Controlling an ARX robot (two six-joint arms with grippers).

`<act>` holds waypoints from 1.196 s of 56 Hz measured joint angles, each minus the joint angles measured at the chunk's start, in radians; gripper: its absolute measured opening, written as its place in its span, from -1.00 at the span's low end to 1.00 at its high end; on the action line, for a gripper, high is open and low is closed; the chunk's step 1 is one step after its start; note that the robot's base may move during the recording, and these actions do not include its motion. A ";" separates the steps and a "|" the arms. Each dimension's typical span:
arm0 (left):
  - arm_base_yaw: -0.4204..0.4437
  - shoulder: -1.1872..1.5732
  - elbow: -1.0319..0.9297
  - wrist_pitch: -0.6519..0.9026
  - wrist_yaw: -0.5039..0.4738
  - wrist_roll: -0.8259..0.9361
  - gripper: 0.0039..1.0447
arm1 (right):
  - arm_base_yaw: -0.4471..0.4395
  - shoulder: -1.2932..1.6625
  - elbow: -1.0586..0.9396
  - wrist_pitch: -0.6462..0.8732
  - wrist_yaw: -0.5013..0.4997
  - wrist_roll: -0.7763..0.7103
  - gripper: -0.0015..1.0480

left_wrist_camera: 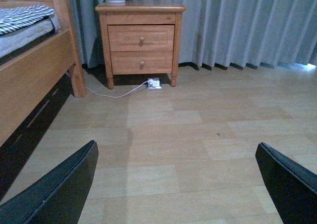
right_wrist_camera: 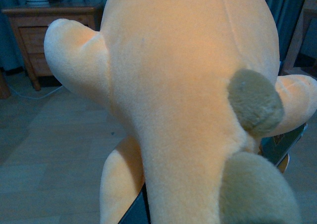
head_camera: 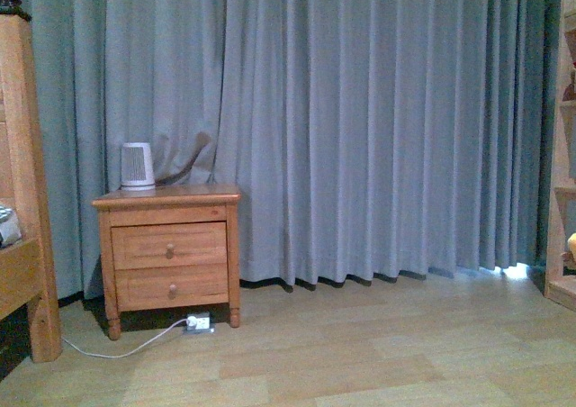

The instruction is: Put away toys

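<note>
Nightstand (head_camera: 168,254) ahead-left of me, before the curtain (head_camera: 360,110), beside the bed (head_camera: 22,200), heater (head_camera: 138,166) on top; toy (right_wrist_camera: 183,85) in my right hand (right_wrist_camera: 208,184).

The left gripper (left_wrist_camera: 176,184) has two broad, matte black fingers (left_wrist_camera: 57,192) with smooth flat faces and thin edges that narrow toward the tips. Only dark, glossy slivers of the right gripper's fingers (right_wrist_camera: 134,213) show.

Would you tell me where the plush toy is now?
The plush toy fills the right wrist view, held by the right gripper above the floor.
</note>
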 joint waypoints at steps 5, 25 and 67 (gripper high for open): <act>0.000 0.000 0.000 0.000 0.000 0.000 0.88 | 0.000 0.000 0.000 0.000 0.000 0.000 -0.87; 0.000 0.000 0.000 0.000 0.000 0.000 0.88 | 0.000 0.000 0.000 0.000 0.000 0.000 -0.87; 0.000 0.000 0.000 0.000 0.000 0.000 0.88 | 0.000 0.000 0.000 0.000 0.001 0.000 -0.87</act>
